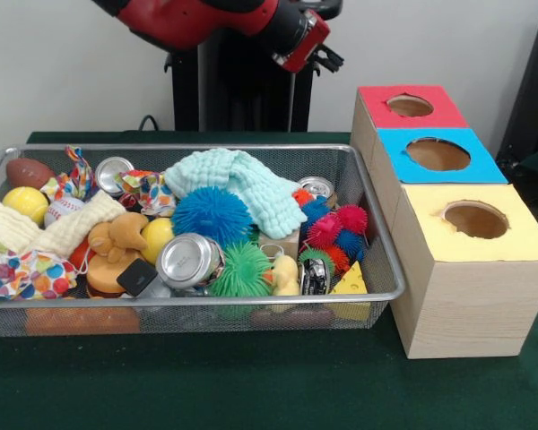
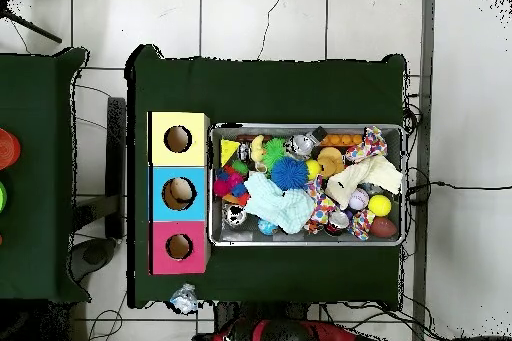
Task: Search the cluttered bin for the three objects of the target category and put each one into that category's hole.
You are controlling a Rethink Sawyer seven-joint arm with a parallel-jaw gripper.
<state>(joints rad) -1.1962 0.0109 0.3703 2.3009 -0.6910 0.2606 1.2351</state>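
Observation:
The silver wire mesh bin stands on the green table, heaped with toys, cloths and cans; in the overhead view it lies right of the boxes. A see-through wrinkled thing, perhaps a bottle, lies outside the bin, at the table edge by the red-topped box. No bottle shows clearly in the bin. My gripper hangs high behind the red-topped box, away from the bin. It shows in the overhead view just off the table edge by that box.
Three wooden boxes with round holes stand beside the bin: red top, blue top, yellow top. Something tan lies in the blue box's hole. Crushed cans, a mint cloth and spiky balls fill the bin.

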